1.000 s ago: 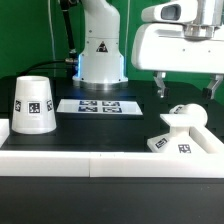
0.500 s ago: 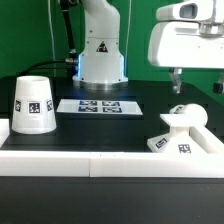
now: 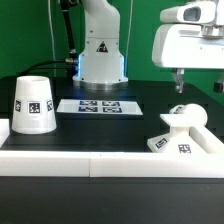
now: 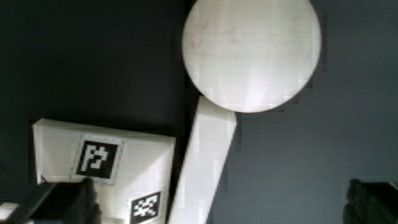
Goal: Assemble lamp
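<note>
The white bulb (image 4: 253, 50) lies on its side, its round head large in the wrist view and the white rail's end running along the edge of the flat base (image 4: 98, 150), which carries square tags. In the exterior view the bulb (image 3: 178, 110) and the base (image 3: 178, 143) lie together at the right, against the white rail. My gripper (image 3: 200, 85) hangs open and empty above them; its dark fingers (image 4: 54, 205) stand on either side of the rail's end, well apart. The tapered shade (image 3: 33, 105) stands at the exterior view's left, wide end down.
The marker board (image 3: 98, 105) lies flat at the back middle in front of the white robot pedestal (image 3: 100, 55). A low white rail (image 3: 100, 160) runs along the front of the black table and turns up at both ends.
My gripper has moved toward the exterior view's right, staying open. The bulb, base and shade have not moved.
</note>
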`<state>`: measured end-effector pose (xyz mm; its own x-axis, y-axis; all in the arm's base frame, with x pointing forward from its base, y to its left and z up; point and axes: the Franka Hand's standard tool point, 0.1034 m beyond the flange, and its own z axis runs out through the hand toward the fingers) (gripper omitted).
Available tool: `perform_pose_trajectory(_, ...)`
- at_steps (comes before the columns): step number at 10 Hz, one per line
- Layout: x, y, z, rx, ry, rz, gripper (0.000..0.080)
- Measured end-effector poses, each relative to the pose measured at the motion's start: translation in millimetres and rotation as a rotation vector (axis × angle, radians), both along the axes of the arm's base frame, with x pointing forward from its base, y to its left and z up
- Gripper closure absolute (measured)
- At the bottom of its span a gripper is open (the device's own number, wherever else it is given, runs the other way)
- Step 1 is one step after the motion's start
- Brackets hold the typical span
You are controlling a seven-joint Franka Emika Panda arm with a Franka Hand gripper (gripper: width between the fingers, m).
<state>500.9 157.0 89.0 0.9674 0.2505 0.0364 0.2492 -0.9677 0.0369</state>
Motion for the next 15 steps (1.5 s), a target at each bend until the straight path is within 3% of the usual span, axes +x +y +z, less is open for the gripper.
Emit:
perform_pose_trajectory(3,-0.9,-4.7,-9.4,-0.066,0.162,0.057,0.0101)
perform_pose_trajectory(5,-10.4,-12.7,-18.6,-0.108,0.274,0.045,0.0101)
perform_pose_trajectory(8,-10.5,-16.1,-19.1,-0.172,0.437,0.034,0.0101)
perform_pose_trajectory(9,-17.1,-19.7,-16.3,-0.215,0.543,0.016,0.0101)
perform_pose_trajectory(11,-15.0,-15.4,-19.1,-0.264,0.645,-0.026,0.0101)
perform_pose_trajectory(15,-18.3,-8.2,-20.2,-0.268,0.653,-0.061,0.0101)
